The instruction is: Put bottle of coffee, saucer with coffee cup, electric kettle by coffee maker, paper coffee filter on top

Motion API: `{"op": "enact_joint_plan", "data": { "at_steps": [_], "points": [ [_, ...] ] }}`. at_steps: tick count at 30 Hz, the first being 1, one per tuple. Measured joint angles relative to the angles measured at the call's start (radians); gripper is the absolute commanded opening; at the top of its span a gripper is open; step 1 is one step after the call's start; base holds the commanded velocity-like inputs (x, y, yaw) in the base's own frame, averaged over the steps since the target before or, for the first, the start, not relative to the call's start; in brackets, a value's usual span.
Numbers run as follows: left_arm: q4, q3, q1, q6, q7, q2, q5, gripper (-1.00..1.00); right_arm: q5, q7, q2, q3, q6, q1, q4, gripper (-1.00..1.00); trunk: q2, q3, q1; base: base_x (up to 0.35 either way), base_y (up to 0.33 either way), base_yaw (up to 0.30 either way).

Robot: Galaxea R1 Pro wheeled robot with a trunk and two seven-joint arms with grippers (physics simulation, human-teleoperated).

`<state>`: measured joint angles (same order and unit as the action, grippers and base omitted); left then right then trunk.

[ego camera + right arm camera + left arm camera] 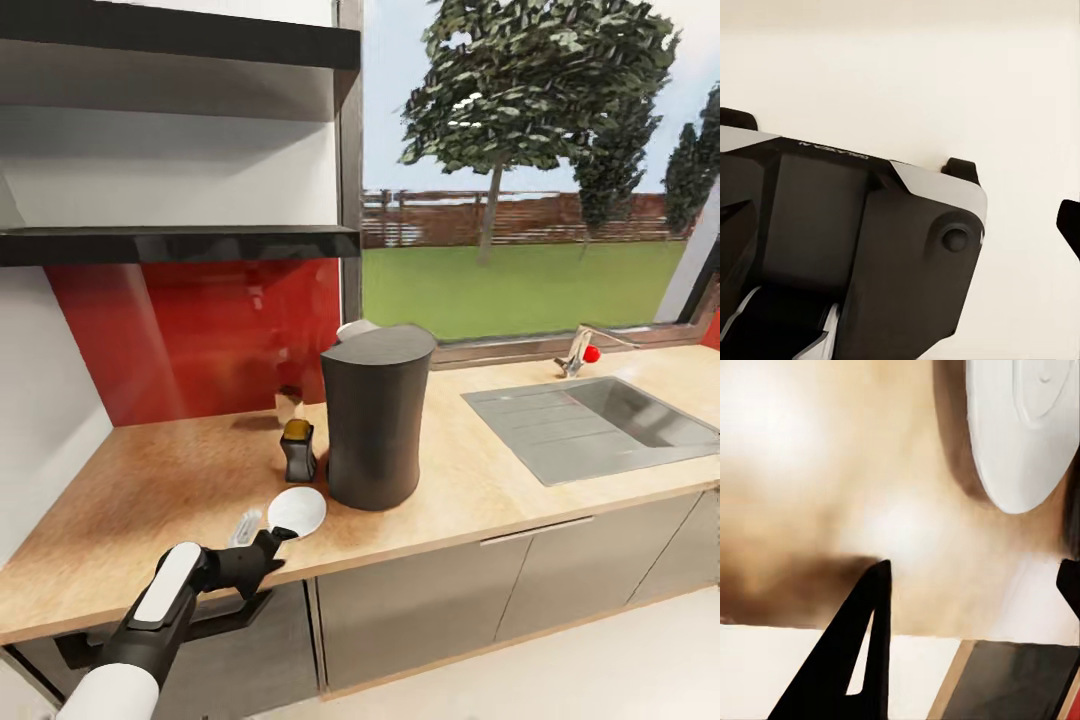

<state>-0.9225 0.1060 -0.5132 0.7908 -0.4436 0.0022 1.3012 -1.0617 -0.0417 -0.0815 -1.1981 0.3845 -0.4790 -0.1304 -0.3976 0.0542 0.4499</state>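
- The kitchen shelf (pixel 180 243) is a thin glossy dark board on the wall at the upper left, above a red wall panel (pixel 200 330). A thicker dark board (pixel 180 40) hangs higher up.
- The left arm (pixel 150 620) reaches up from the lower left to the front edge of the countertop (pixel 150 480).
- The left gripper (pixel 282 537) sits at the near rim of the saucer (pixel 297 511). In the left wrist view its two dark fingers (pixel 859 652) stand apart, and the saucer (pixel 1020 427) is tipped up on its edge just ahead of them, off to one side. I cannot tell whether a finger touches its rim.
- Something small, pale and ridged shows just left of the saucer, too small to make out.
- The bottle of coffee (pixel 298 451) stands upright on the counter, just left of the coffee maker and behind the saucer.
- A small brown-and-white item (pixel 289 405) stands farther back by the red panel; it is unclear what it is.
- The coffee maker (pixel 376 415) stands upright mid-counter, with something white (pixel 356 328) showing at the back edge of its top.
- A steel sink (pixel 600 420) with a tap (pixel 580 350) lies to the right, under the window (pixel 530 170).
- The right wrist view shows a dark and grey robot part (pixel 855 255) over a pale floor; one dark fingertip (pixel 1069 225) of the right gripper shows at the edge, so I cannot tell how it is set.
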Motion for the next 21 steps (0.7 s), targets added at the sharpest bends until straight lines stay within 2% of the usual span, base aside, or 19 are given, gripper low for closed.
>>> {"op": "enact_joint_plan", "data": {
  "at_steps": [7,13,18,21],
  "points": [
    [0.0,0.0,0.0,0.002,0.0,-0.002,-0.003,1.0,0.0,0.0,0.0,0.0,0.0,0.0,0.0,1.0,0.0,0.0,0.0,-0.336,-0.03,0.0],
    [-0.001,0.001,0.0,0.006,0.005,-0.003,0.0,1.0,0.0,0.0,0.0,0.0,0.0,0.0,0.0,1.0,0.0,0.0,0.0,-0.323,-0.126,0.0],
    [-0.004,0.002,0.0,0.015,0.015,-0.005,0.001,1.0,0.0,0.0,0.0,0.0,0.0,0.0,0.0,1.0,0.0,0.0,0.0,-0.11,-0.053,0.0],
    [-0.003,-0.011,0.002,0.018,0.017,-0.005,0.002,1.0,0.0,0.0,0.0,0.0,0.0,0.0,0.0,1.0,0.0,0.0,-0.001,-0.025,-0.012,0.0]
  ]
}}
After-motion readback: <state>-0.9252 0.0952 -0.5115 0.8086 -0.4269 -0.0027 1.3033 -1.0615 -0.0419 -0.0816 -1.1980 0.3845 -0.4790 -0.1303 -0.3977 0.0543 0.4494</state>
